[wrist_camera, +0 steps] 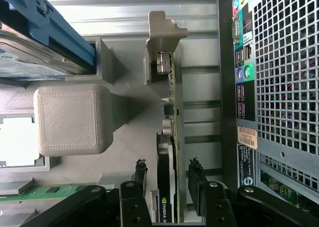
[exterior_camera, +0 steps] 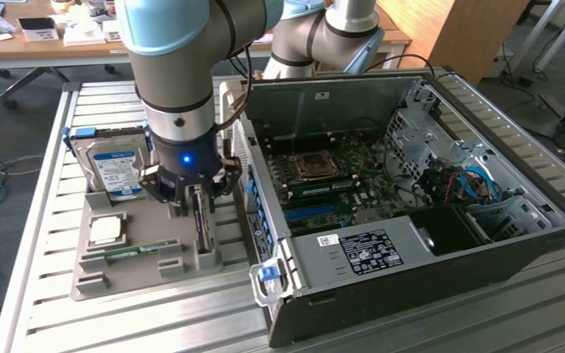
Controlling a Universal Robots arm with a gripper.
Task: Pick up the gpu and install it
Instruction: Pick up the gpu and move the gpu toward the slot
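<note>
Tool (wrist_camera: 167, 163) pointing straight down, jaws wide, straddling upright gpu (wrist_camera: 164, 192), seemingly not touching

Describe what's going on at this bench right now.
A robot arm's end effector sits low over the gpu, which stands on edge in a gray holder tray beside the open computer case. The jaws are open, one finger on each side of the card with gaps showing, so the card is not yet gripped.

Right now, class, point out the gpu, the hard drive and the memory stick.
gpu (wrist_camera: 166, 173), wrist view, black cooler edge.
hard drive (exterior_camera: 115, 173), exterior view, blue-white label.
memory stick (exterior_camera: 140, 251), exterior view, green board.
</note>
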